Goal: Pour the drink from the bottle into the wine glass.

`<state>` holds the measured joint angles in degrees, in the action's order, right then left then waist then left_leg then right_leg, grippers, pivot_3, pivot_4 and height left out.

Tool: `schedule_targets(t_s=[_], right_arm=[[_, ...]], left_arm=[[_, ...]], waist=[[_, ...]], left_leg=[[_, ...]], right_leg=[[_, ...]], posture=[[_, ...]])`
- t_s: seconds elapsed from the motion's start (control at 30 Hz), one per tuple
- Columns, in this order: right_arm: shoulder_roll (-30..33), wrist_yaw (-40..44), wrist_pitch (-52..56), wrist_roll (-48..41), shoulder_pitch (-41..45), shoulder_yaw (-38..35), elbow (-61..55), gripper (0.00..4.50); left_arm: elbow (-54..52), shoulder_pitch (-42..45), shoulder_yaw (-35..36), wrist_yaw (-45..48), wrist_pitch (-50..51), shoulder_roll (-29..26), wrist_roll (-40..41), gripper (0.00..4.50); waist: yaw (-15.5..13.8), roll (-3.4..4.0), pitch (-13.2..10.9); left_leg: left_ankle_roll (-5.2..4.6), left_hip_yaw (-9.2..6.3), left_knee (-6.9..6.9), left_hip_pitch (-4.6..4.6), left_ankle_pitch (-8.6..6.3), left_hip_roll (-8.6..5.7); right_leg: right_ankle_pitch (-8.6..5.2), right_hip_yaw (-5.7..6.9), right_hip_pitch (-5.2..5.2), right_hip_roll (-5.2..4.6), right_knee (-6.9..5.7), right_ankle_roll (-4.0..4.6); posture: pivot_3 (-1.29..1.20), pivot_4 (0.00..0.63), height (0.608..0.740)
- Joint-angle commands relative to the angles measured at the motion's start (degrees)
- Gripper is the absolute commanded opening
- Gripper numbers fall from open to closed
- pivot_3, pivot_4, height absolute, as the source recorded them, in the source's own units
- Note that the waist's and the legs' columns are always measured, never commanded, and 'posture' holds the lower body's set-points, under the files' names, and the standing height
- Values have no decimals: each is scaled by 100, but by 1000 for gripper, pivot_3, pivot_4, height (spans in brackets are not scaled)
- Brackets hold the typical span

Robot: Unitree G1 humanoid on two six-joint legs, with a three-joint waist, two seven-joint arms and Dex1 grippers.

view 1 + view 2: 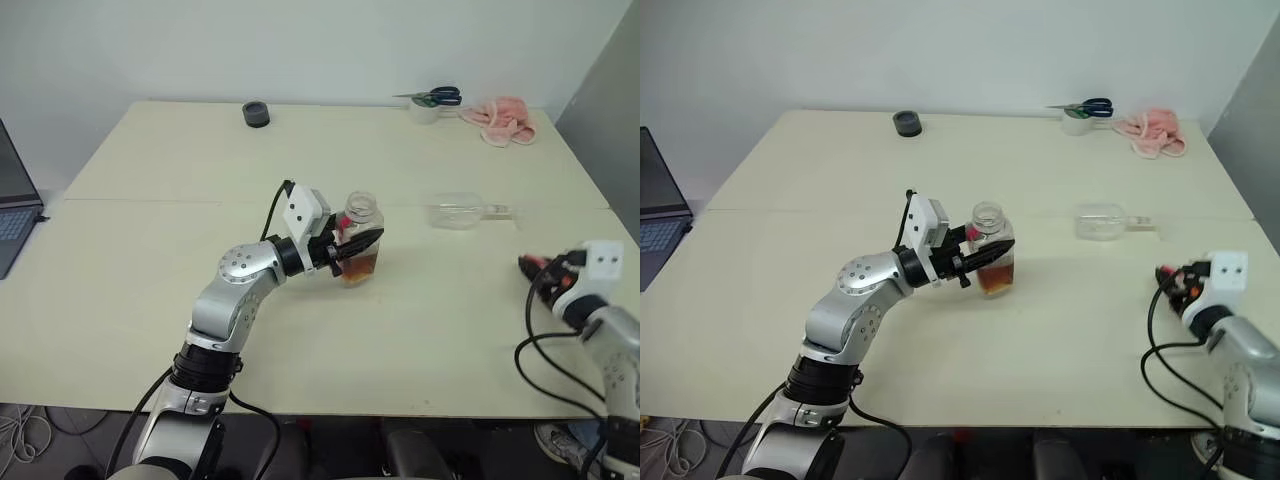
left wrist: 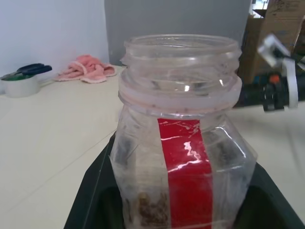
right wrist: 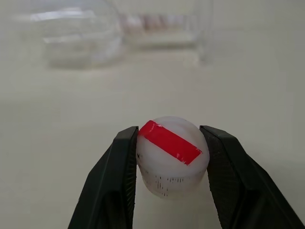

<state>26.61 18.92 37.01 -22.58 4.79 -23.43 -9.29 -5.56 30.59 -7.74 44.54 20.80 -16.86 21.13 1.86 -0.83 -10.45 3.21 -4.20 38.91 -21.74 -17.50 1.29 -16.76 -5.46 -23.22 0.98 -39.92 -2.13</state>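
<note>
The bottle (image 1: 361,212) is held upright above the table's middle, uncapped, with a red label strip (image 2: 188,167). A little amber drink (image 1: 359,268) lies at its bottom. My left gripper (image 1: 358,245) is shut around its body from the left. The wine glass (image 1: 462,212) lies on its side on the table to the right of the bottle, with no drink in it. Near the table's right edge, my right gripper (image 3: 170,143) is shut on a small white cap (image 3: 171,155) with a red strip across its top, low over the table in front of the glass.
A black round lid (image 1: 256,114) sits at the back left. White tape roll with scissors (image 1: 432,100) and a pink cloth (image 1: 505,120) lie at the back right. A laptop (image 1: 10,215) is at the left edge. A seam runs across the table.
</note>
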Motion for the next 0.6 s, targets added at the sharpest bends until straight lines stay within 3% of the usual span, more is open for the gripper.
schedule_targets(t_s=[0.03, 0.17, 0.37, 0.5, 0.6], right_arm=[[126, 101, -102, 8, 174, 80, 4, 3060], [266, 224, -131, -25, 346, 137, 65, 4460], [996, 734, 545, -481, 1002, 358, -793, 4500], [2031, 1381, 1055, -231, 815, 1161, -1031, 4500], [2209, 1502, 973, -111, 664, 1337, -832, 4500]], left_arm=[[-31, 223, 6, 85, -186, 50, 10, 1782], [25, 264, 40, 102, -235, 19, -8, 1782], [159, 265, 239, -164, -346, -28, -150, 1782], [249, 251, 431, -386, -343, -18, -167, 1782], [216, 203, 465, -427, -355, -51, -201, 1782]], waist=[[46, 2, 0], [73, 2, -1], [82, 2, -1], [44, -8, -1], [-21, -11, -3]], left_leg=[[-5, 6, 0, 3, 4, -2], [-21, 5, 0, 5, 18, -8], [-22, 1, 0, 1, 20, -17], [-23, -15, -4, -3, 20, -22], [-23, -26, -4, -17, 19, -22]], right_leg=[[0, -7, 0, 0, 0, -1], [10, -7, 1, 1, -1, -8], [12, -9, 0, -5, 0, -9], [12, 6, 1, -10, 3, -9], [12, 21, 1, -14, 18, -8]], posture=[[0, 150, 740], [0, 150, 740], [0, 150, 740], [0, 150, 740], [0, 150, 740]])
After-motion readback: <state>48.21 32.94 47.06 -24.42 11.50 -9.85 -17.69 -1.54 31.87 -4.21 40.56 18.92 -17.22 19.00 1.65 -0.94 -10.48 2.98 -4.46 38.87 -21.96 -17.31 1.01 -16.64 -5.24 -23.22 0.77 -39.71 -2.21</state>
